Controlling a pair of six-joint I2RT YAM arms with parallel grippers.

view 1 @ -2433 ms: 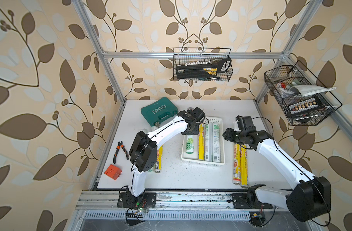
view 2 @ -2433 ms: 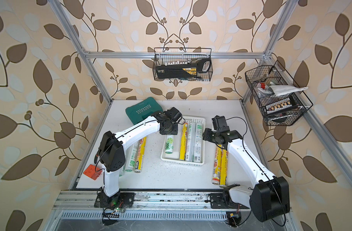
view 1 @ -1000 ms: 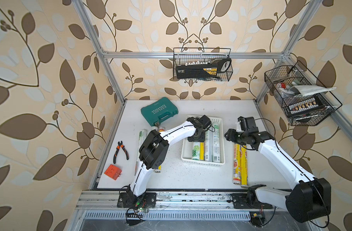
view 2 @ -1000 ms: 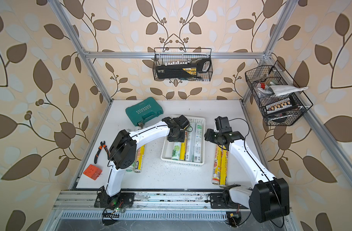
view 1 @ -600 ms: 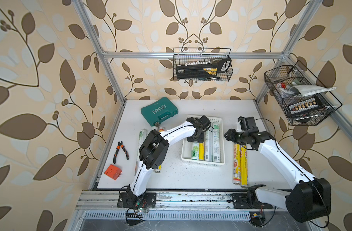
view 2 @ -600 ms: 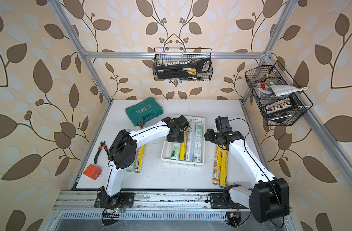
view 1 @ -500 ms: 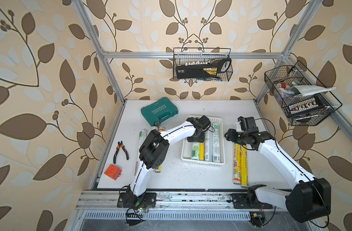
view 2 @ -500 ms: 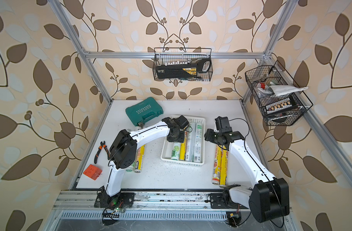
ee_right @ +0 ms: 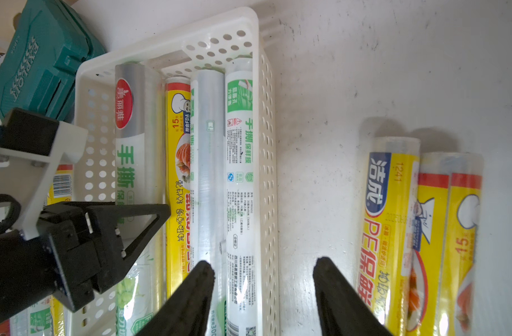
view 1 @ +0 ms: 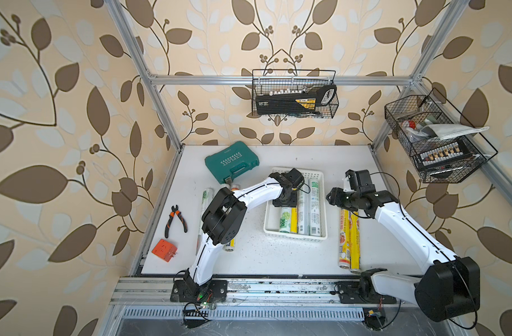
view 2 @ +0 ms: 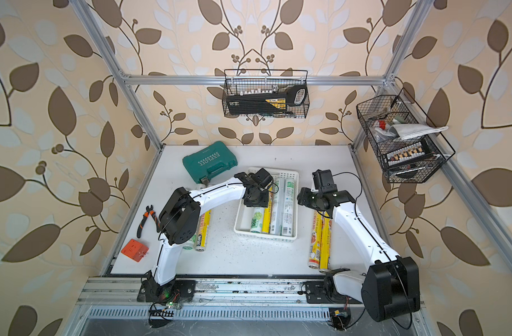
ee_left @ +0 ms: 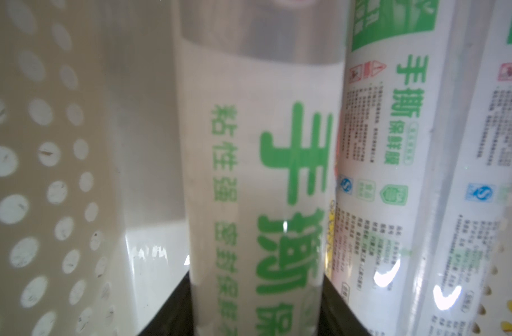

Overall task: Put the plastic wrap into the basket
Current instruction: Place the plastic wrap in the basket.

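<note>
The green-printed silvery roll lies lengthwise in the basket, in the lane by its left wall; the left gripper pinches it from above; the right gripper, jaws spread, hovers nearer the two yellow rolls lying parallel just outside.

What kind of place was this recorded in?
Likely a robot test cell dressed as a home: an aluminium frame lined with leaf wallpaper, wire baskets of tools hung up, two arms bolted at a white table.
</note>
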